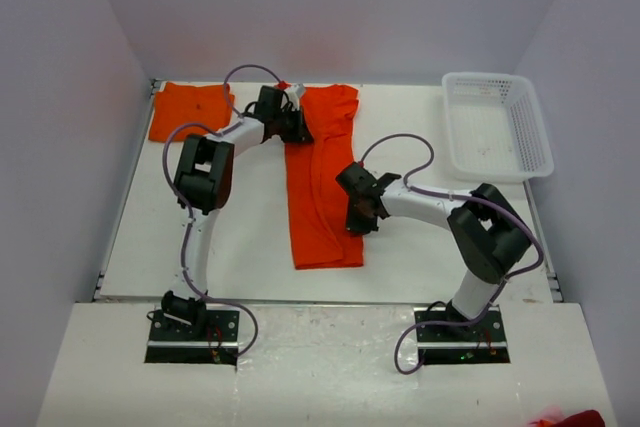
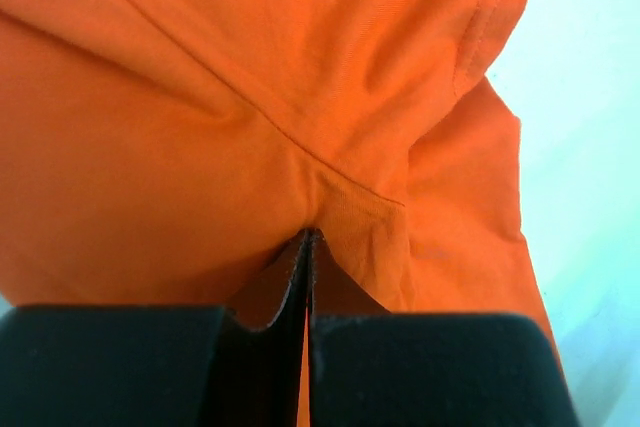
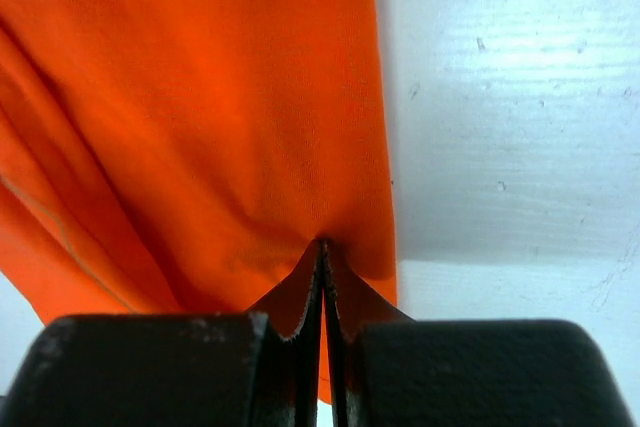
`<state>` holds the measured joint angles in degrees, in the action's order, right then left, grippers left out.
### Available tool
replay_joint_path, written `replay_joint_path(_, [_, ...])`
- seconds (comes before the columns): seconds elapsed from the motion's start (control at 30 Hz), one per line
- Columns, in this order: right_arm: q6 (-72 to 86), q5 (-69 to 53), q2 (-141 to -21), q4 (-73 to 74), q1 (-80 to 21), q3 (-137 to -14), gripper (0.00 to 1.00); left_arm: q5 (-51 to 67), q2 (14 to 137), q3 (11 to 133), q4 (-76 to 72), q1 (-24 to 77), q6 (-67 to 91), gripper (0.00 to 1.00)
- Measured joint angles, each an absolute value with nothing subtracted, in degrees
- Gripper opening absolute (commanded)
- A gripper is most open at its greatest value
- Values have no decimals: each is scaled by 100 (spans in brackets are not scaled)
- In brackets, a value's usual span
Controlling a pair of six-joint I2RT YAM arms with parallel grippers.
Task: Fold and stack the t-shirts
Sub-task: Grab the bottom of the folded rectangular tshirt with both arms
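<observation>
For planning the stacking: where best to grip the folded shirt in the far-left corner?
Probably the folded shirt by its near edge, coming low from the near side: it lies flat, walls close behind and left, bare table in front.

White plastic lattice basket point(image 1: 497, 127), upright and open at the top, near the far right corner of a white table point(image 1: 250, 237), with plain pale lilac walls point(image 1: 330, 7) on three sides.

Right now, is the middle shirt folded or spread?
Folded lengthwise: shirt is a narrow strip, left gripper and right gripper pinching it.
</observation>
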<state>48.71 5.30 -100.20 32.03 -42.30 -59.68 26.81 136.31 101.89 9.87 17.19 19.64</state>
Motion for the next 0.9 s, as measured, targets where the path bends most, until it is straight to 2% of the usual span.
replay_joint_path(0.23, [4932,502,-9769,2869,-4331,-5616,0,2982,13823,10394,902,1710,2154,0])
replay_joint_path(0.43, [4877,497,-9546,2639,-4578,-5352,0,3000,13622,10003,633,1715,2165,0])
replay_joint_path(0.5, [4818,513,-9439,2624,-4748,-5253,6,2974,13369,9638,615,1728,2147,0])
replay_joint_path(0.53, [4786,521,-9376,2624,-4847,-5210,14,2958,13251,9483,611,1737,2143,2])
replay_joint_path(0.6, [4692,543,-9185,2657,-5041,-5120,21,2906,12932,9131,569,1763,2130,8])
replay_joint_path(0.63, [4644,569,-9032,2689,-5135,-5098,31,2873,12761,8991,532,1774,2121,13])
replay_joint_path(0.73, [4504,703,-8434,2753,-5277,-5096,49,2766,12079,8676,480,1826,2056,25])
replay_joint_path(0.9, [4390,976,-7352,3041,-5286,-5129,54,2226,10525,8425,462,2067,2051,25])
